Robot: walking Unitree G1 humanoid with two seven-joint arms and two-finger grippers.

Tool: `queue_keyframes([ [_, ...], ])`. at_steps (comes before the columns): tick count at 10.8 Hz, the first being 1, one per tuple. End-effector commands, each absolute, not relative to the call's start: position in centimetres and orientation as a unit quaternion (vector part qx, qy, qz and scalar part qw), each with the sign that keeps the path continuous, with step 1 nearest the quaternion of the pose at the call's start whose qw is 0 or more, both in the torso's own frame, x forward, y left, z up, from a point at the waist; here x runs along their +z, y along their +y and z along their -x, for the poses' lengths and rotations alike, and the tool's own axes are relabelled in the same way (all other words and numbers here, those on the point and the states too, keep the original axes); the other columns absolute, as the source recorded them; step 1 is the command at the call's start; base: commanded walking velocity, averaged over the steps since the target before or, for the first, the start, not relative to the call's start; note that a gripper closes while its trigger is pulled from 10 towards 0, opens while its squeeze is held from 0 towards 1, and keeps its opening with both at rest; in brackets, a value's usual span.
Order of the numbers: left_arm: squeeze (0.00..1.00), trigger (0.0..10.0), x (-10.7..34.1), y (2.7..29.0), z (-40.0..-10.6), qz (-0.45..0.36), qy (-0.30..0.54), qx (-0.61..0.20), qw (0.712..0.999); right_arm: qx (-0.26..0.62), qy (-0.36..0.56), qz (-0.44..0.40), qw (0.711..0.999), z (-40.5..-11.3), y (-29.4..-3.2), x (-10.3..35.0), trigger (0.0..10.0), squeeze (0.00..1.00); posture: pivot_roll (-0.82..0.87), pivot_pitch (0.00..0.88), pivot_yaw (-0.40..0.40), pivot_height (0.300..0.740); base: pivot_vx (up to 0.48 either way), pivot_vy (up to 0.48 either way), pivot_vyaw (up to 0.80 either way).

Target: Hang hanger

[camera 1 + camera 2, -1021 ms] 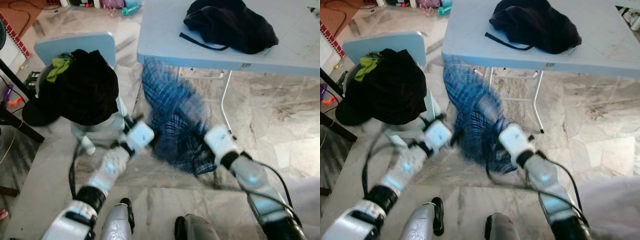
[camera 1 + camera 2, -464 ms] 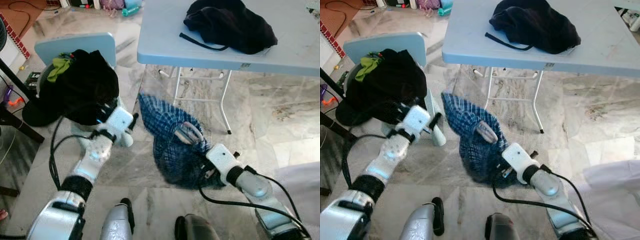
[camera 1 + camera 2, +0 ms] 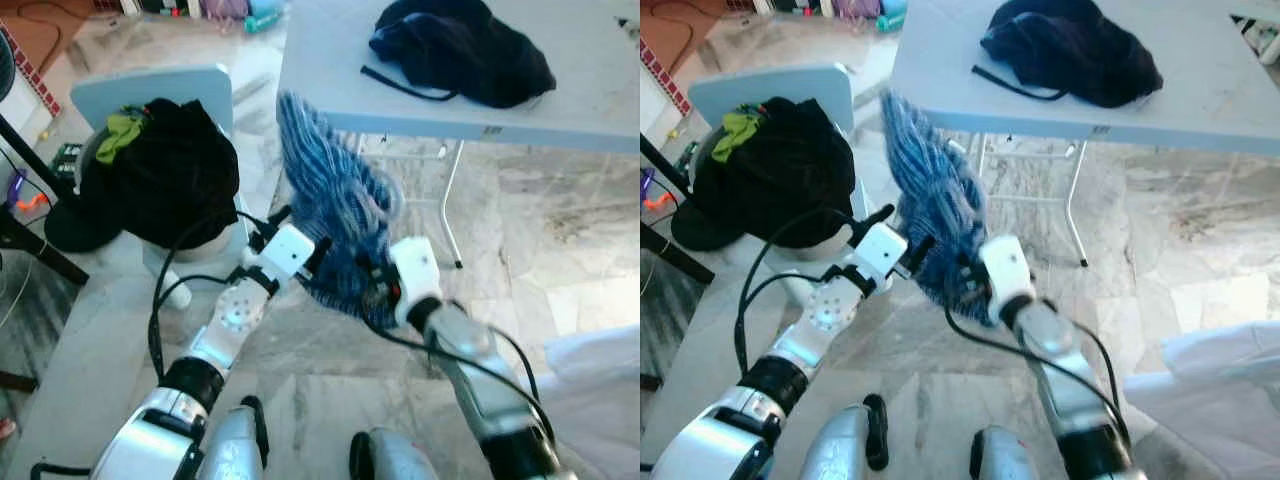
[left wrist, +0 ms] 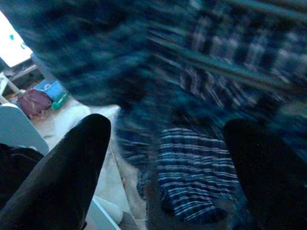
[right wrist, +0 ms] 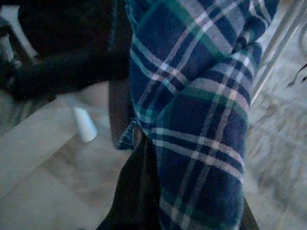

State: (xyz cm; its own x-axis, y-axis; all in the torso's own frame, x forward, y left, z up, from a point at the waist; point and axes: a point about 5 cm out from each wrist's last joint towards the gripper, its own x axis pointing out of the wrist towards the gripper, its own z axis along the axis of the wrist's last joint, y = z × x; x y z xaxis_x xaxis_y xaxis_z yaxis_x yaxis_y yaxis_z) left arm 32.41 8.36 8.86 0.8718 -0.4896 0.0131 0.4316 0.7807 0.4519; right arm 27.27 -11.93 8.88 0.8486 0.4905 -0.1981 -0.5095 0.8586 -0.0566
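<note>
while the blue plaid shirt blurs upward between the two arms, its top reaches the near edge of the pale blue folding table at twelve o'clock. the right gripper sits at the shirt's lower end, at about four o'clock of the cloth, and in the right wrist view the plaid fabric drapes right over its fingers, so it looks clamped on the shirt. the left gripper is at the shirt's eight o'clock, just beside the cloth; in the left wrist view its two black fingers stand wide apart with the plaid hanging between them. no hanger can be made out inside the cloth. a black garment lies on the table top. at ten o'clock a chair carries a heap of black clothes with a green piece on it. the floor is marble tile.
</note>
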Motion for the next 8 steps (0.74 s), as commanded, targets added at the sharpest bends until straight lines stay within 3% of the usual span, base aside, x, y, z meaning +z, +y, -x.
queue_keyframes([
  [1,0.00,10.0,8.6,8.0,-32.2,-0.232,-0.063,-0.257,0.936,0.280,0.082,0.037,0.956,-26.9,-11.8,9.6,10.0,0.00,-0.08,0.170,-0.041,0.740,0.000,0.000,0.00],
  [4,0.00,10.0,9.2,9.1,-33.4,-0.248,-0.065,-0.212,0.943,0.376,0.098,-0.002,0.921,-24.6,-10.6,10.6,10.0,0.00,-0.09,0.170,-0.036,0.740,0.000,0.000,0.00],
  [6,0.00,10.0,10.1,11.1,-34.7,-0.259,-0.060,-0.156,0.951,0.411,0.119,0.006,0.904,-23.4,-10.6,10.5,10.0,0.00,-0.09,0.168,-0.037,0.740,0.000,0.000,0.00],
  [7,0.00,10.0,10.5,11.7,-34.9,-0.259,-0.064,-0.146,0.953,0.402,0.139,0.038,0.904,-23.5,-11.4,9.6,10.0,0.00,-0.09,0.169,-0.035,0.740,0.000,0.000,0.00],
  [8,0.00,10.0,11.0,12.3,-35.0,-0.261,-0.073,-0.142,0.952,0.369,0.171,0.122,0.905,-23.9,-13.6,7.9,10.0,0.00,-0.09,0.169,-0.033,0.740,0.000,0.000,0.00],
])
